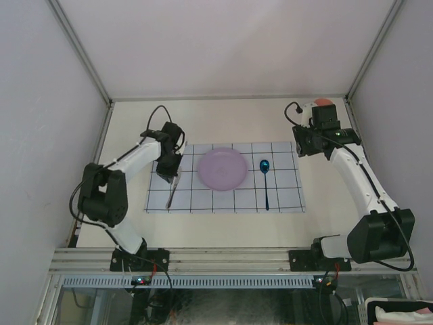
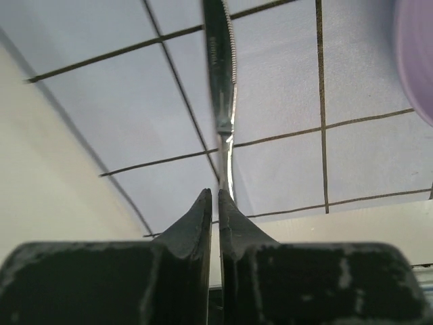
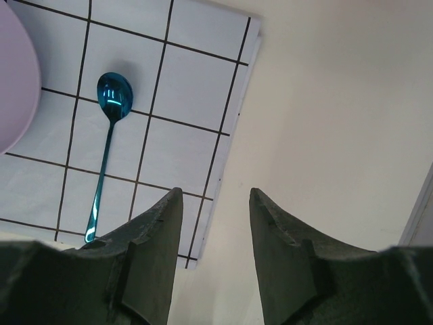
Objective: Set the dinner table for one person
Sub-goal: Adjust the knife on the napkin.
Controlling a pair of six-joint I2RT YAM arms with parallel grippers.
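A silver knife (image 1: 172, 189) lies on the left side of the grid-patterned cloth (image 1: 284, 196), its serrated blade (image 2: 220, 68) pointing away from my left gripper (image 2: 215, 193). That gripper's jaws stand a thin slit apart; the knife's handle runs under the right tip, not inside the slit. A lilac plate (image 1: 222, 169) sits mid-cloth, and a blue spoon (image 1: 265, 179) lies to its right. My right gripper (image 3: 215, 193) hovers open and empty over the cloth's right edge and the off-white dinner table (image 3: 338, 135), with the spoon (image 3: 108, 135) to its left.
An orange-red object (image 1: 323, 101) shows at the back right corner behind my right wrist. Aluminium rails (image 1: 230, 257) run along the near edge by the arm bases. Grey walls enclose the table on three sides.
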